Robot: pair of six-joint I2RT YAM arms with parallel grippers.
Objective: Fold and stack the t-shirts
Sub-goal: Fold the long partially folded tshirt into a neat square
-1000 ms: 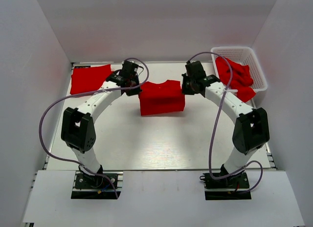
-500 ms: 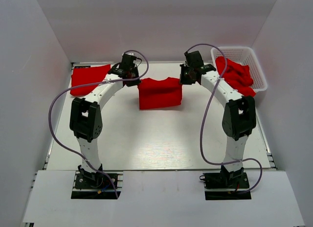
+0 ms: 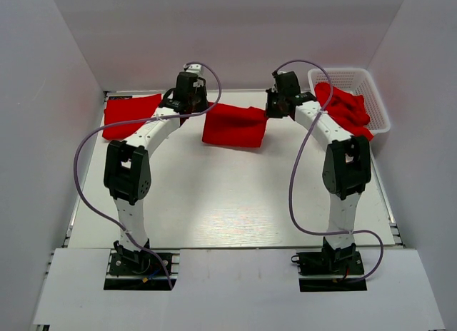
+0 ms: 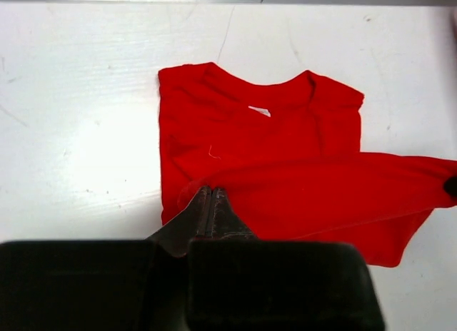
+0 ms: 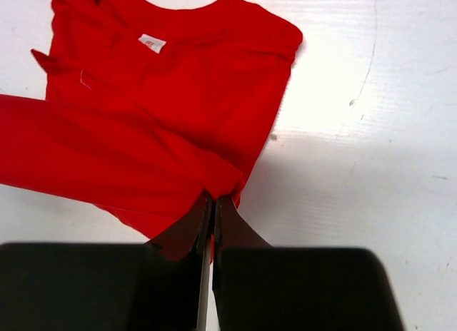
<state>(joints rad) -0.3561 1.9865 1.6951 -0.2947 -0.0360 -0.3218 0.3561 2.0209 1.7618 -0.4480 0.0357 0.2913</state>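
The middle t-shirt (image 3: 234, 128) sits far-centre on the desk (image 3: 228, 195), btwn the two arms. The left tool (image 4: 212, 197) is pressed together on one near corner of its hem, and the right tool (image 5: 213, 200) is pressed together on the other corner, w/ red cloth nipped in both sets of tips. The hem runs as a stretched band btwn them, raised off the desk and hanging over the lower half of the shirt's body. The collar end lies flat on the desk, neck opening toward the far wall, w/ the white neck label (image 5: 151, 42) showing inside

Vs 1 s ago: the shirt then was already held up off the desk, squarish & further toward mid-desk, collar on the far side, w/ both tools at its side edges. Since then both arms have swung toward the far wall, elbows drawn inward a little, and the tools have gone w/ them. From above, the red patch now reads shorter front-to-back and sits nearer the far edge. The collar can't be made out from there any more, the lifted hem being over it. Both tools were closed then too, no change in grip

The folded t-shirt (image 3: 131, 115) at the far-left corner of the desk is in the same spot. The heap of t-shirts (image 3: 346, 108) in & spilling over the white basket (image 3: 353, 77) at far right looks unchanged
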